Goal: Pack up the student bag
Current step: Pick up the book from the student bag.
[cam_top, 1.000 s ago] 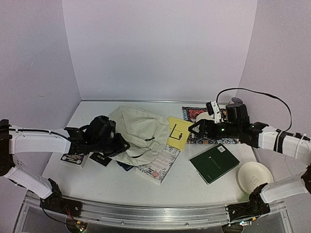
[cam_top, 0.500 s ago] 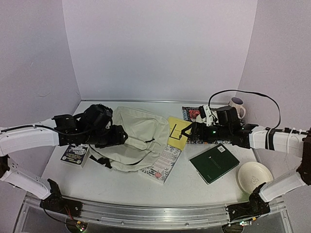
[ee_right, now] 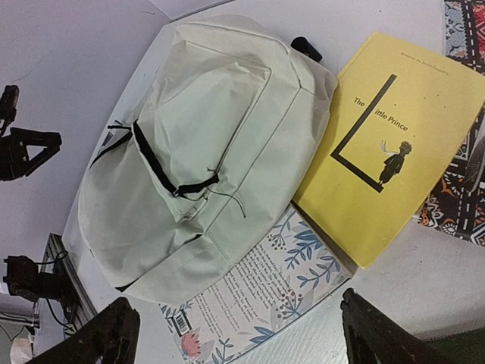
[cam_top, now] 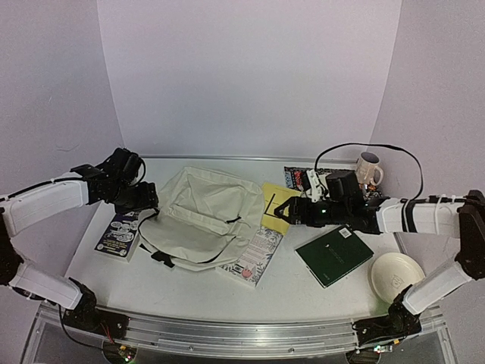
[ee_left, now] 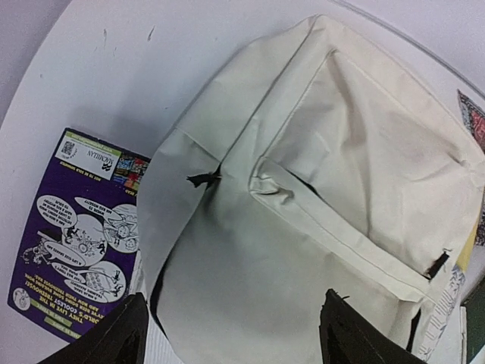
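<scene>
The student bag (cam_top: 203,216) is a cream fabric backpack with black straps, lying flat at the table's left centre. My left gripper (cam_top: 144,200) hovers open at its left edge with nothing between the fingers. In the left wrist view the bag (ee_left: 326,159) fills the frame above the open gripper (ee_left: 235,337). My right gripper (cam_top: 283,214) stands open over the yellow book (cam_top: 278,203), just right of the bag. The right wrist view shows the bag (ee_right: 204,129), the yellow book (ee_right: 386,136) and a floral book (ee_right: 265,296) under the open gripper (ee_right: 242,341).
A purple comic book (cam_top: 118,235) lies left of the bag, also in the left wrist view as the purple book (ee_left: 76,235). A floral book (cam_top: 254,254) pokes out under the bag's right corner. A green book (cam_top: 333,254), white plate (cam_top: 398,274), mug (cam_top: 369,168) and patterned cloth (cam_top: 299,176) are on the right.
My left gripper has opened, let go of the bag and drawn back up to the left; the bag has settled flat. The right gripper has slid left over the yellow book.
</scene>
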Available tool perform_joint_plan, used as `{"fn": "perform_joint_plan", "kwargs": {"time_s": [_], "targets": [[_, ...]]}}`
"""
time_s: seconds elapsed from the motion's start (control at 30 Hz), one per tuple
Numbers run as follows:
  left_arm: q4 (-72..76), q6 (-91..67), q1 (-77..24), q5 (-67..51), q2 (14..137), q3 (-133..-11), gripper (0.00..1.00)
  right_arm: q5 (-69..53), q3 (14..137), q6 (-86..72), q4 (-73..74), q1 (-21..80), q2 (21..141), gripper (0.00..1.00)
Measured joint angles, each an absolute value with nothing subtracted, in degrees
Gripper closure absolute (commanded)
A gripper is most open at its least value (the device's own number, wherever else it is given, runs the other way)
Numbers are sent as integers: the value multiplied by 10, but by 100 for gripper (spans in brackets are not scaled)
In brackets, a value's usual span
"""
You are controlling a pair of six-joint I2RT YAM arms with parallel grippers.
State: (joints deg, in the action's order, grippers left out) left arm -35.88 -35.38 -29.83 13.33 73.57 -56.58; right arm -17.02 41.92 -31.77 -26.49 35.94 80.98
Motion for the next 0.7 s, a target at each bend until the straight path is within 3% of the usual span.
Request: {"fn": "perform_joint_plan", "kwargs": {"time_s": [0.2, 0.47, 0.7], "targets": [[-304, -329, -229, 55, 781, -513, 24, -168, 434, -328, -290, 366, 896, 18], [-263, -331, -230, -20, 796, -450, 37, -172, 496, -338, -319, 380, 1008, 26], [-227, -353, -239, -93, 775, -383, 42, -185, 538, -345, -335, 400, 1071, 28]]}}
